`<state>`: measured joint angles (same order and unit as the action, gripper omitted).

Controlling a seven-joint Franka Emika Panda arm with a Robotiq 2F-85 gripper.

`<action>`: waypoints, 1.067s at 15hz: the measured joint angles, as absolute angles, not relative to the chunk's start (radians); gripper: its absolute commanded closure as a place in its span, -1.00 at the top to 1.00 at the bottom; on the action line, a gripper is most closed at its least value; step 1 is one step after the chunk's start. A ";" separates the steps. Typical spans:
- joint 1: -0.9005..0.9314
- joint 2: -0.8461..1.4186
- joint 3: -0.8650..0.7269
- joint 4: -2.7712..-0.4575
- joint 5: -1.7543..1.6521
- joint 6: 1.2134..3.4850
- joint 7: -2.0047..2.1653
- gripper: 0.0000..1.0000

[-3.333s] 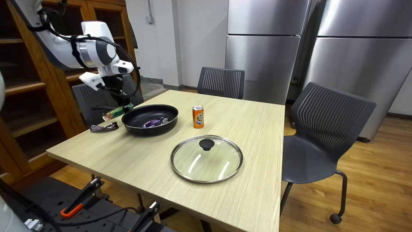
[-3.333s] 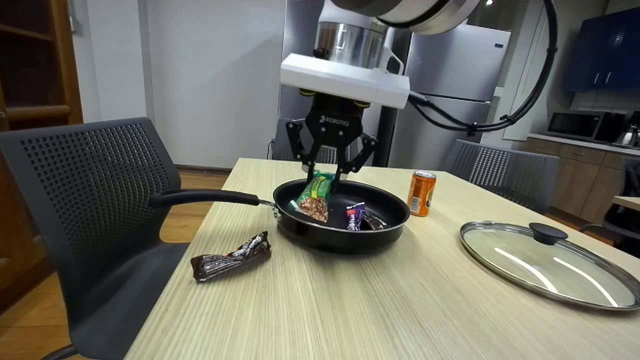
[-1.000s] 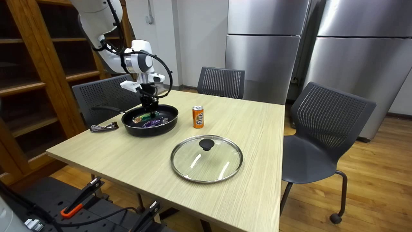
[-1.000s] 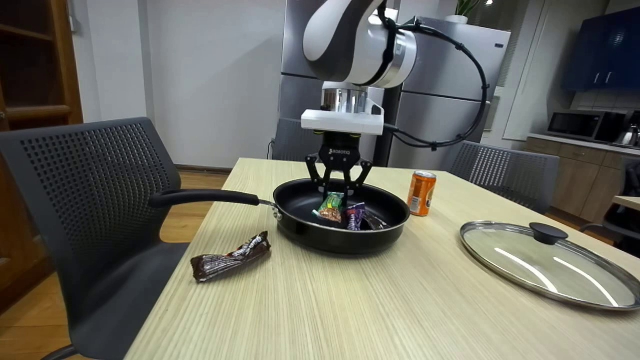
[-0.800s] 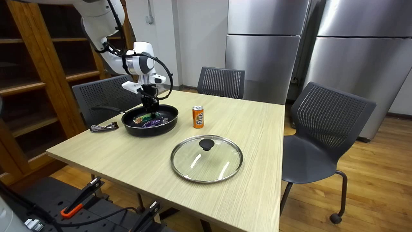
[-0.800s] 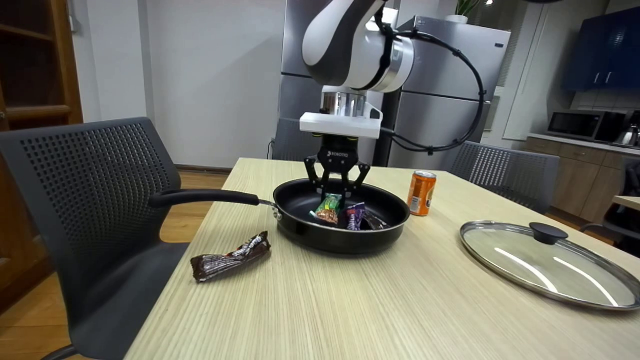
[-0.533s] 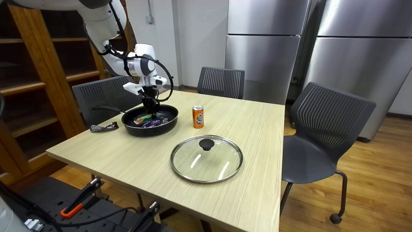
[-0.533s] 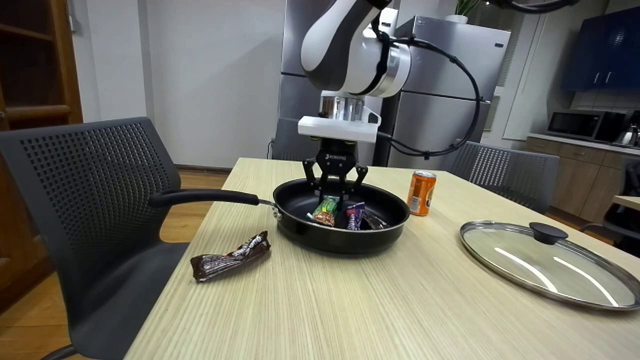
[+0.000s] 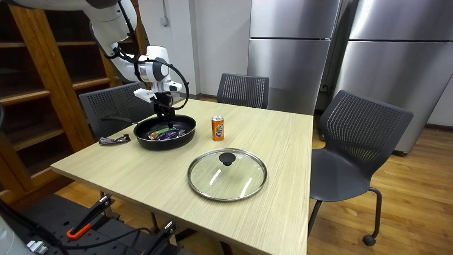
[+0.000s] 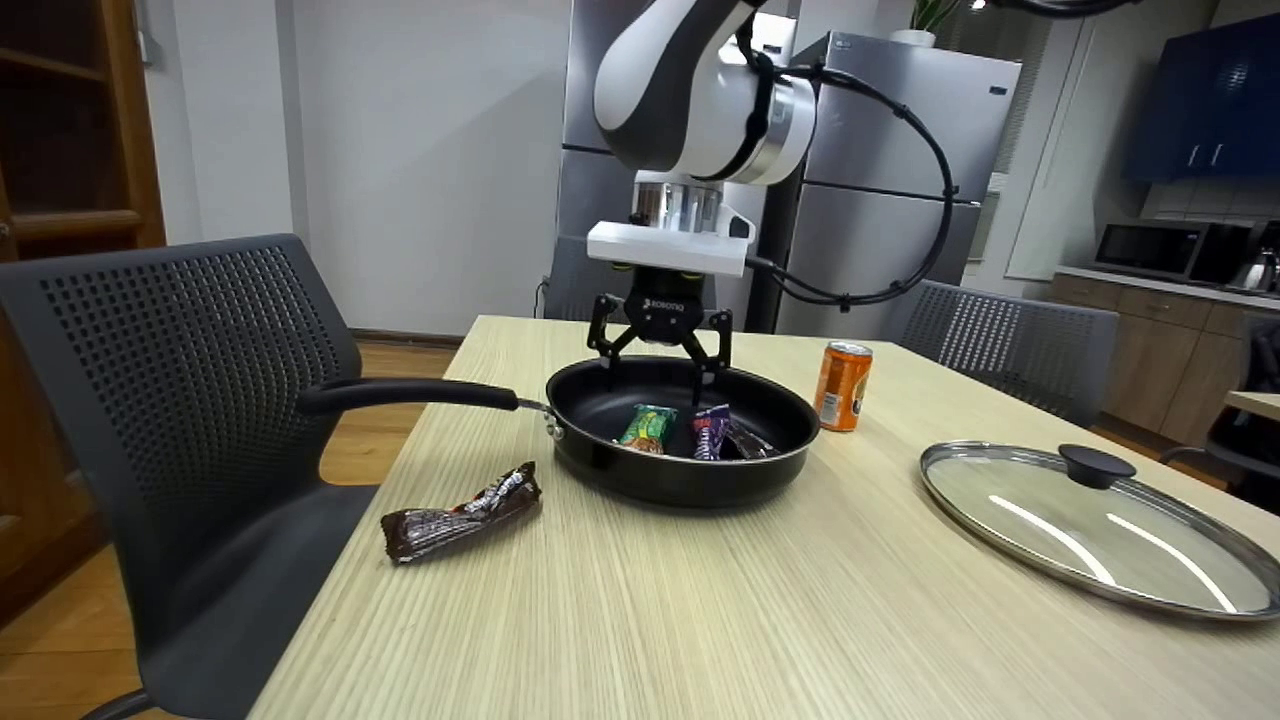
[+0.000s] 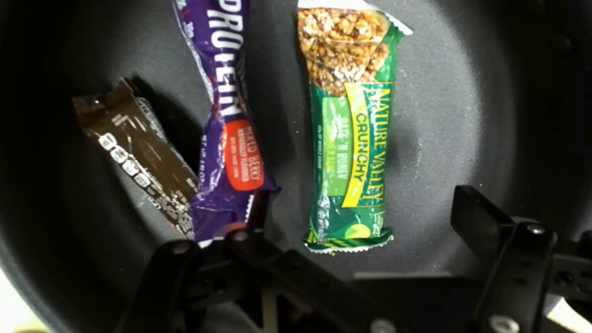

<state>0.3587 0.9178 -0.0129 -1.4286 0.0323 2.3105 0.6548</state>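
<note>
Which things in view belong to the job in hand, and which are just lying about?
Likely in the job: gripper, open; pan; green bar, purple bar and brown bar, all inside the pan.

Likely just lying about: can; lid; dark bar outside the pan, its role unclear.

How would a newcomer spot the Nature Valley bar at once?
On the pale table stands a black pan. Inside, near the end effector, lies the Nature Valley bar. Unlike the purple bar and brown bar alongside, it is green and yellow-striped.
</note>
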 measured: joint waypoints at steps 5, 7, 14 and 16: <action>0.387 0.864 -0.013 -1.467 0.032 2.315 0.668 1.00; 0.400 0.834 -0.012 -1.500 0.032 2.325 0.677 1.00; 0.470 0.734 -0.011 -1.645 0.026 2.409 0.733 1.00; 0.495 0.711 -0.009 -1.690 0.024 2.441 0.750 1.00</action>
<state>0.4953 0.7110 -0.0091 -1.6895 0.0236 2.4412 0.7503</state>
